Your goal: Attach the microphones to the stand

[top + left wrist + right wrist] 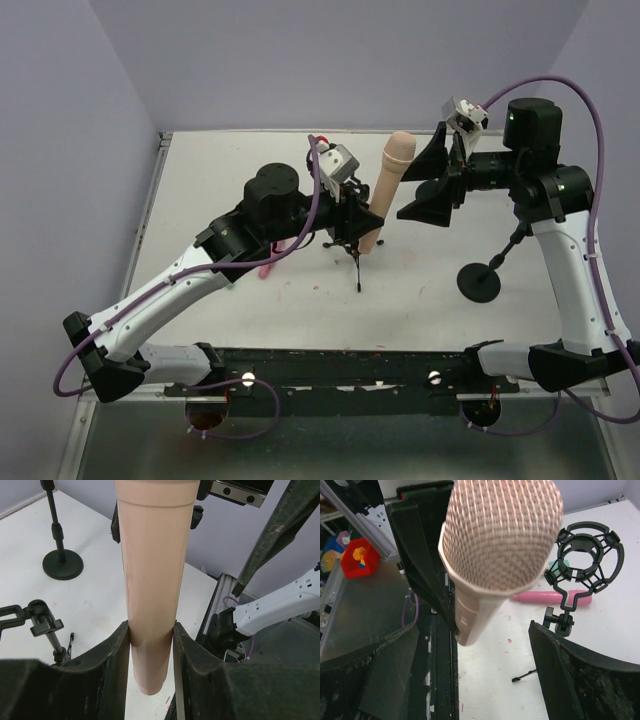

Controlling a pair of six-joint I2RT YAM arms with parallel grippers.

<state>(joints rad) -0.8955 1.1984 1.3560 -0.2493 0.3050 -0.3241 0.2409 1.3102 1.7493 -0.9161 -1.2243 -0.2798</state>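
My left gripper [366, 226] is shut on the lower body of the peach-beige microphone [388, 188], holding it upright and tilted above the table; its fingers [112, 665] clamp the shaft [152, 580]. My right gripper [437, 182] is open with its jaws wide on either side of the mesh head [502, 530], not touching it. The tripod stand [352, 243] with a black ring mount [585, 560] stands just beside the left gripper. The pink microphone [552, 597] lies on the table, partly under the left arm [268, 266]. A bit of teal [551, 570] shows behind the mount.
A second black stand with a round base [479, 283] stands at the right, under the right arm; it also shows in the left wrist view [62, 562]. A black rail [340, 368] runs along the near table edge. Purple cables loop from both arms.
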